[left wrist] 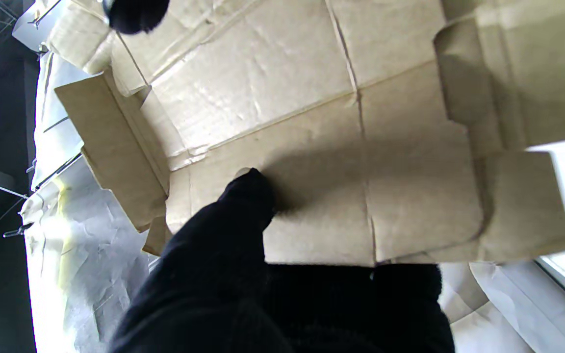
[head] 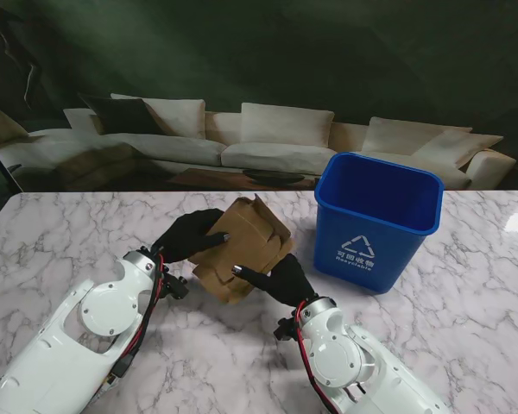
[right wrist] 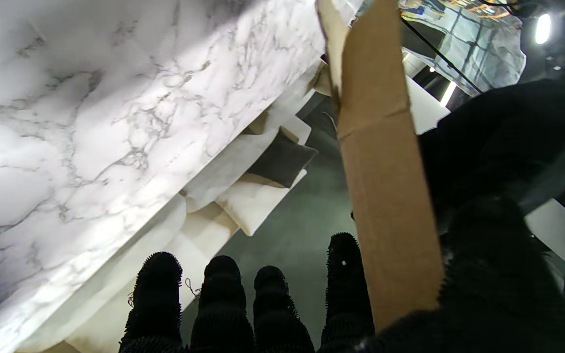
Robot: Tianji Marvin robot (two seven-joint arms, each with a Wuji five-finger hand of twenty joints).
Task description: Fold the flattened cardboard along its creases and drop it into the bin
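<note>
**Inspector:** Position of the task item is requested

**Recorder:** The creased brown cardboard sheet, partly folded [head: 243,248], is seen held clear of the white grey-veined marble table [head: 60,241], near the table's middle and just left of the blue rectangular plastic bin with a white recycling mark [head: 375,220]. No contact between cardboard and bin is observed; the bin stands upright

**Inspector:** State of the left hand?

**Recorder:** The black-gloved left hand [head: 188,233] is closed on the sheet's left edge. In the left wrist view the thumb [left wrist: 248,196] is pressed flat on the inner face of the cardboard [left wrist: 312,122], with the other fingers hidden behind the panel

**Inspector:** And the right hand?

**Recorder:** The black-gloved right hand [head: 281,278] is open at the near right edge. In the right wrist view a cardboard flap [right wrist: 385,196] is seen between the thumb [right wrist: 498,147] and the palm side, while four fingers [right wrist: 221,294] are held straight and side by side, touching nothing

**Inspector:** Surroundings?

**Recorder:** A long cream sofa with cushions [head: 276,138] is noted beyond the table's far edge
</note>
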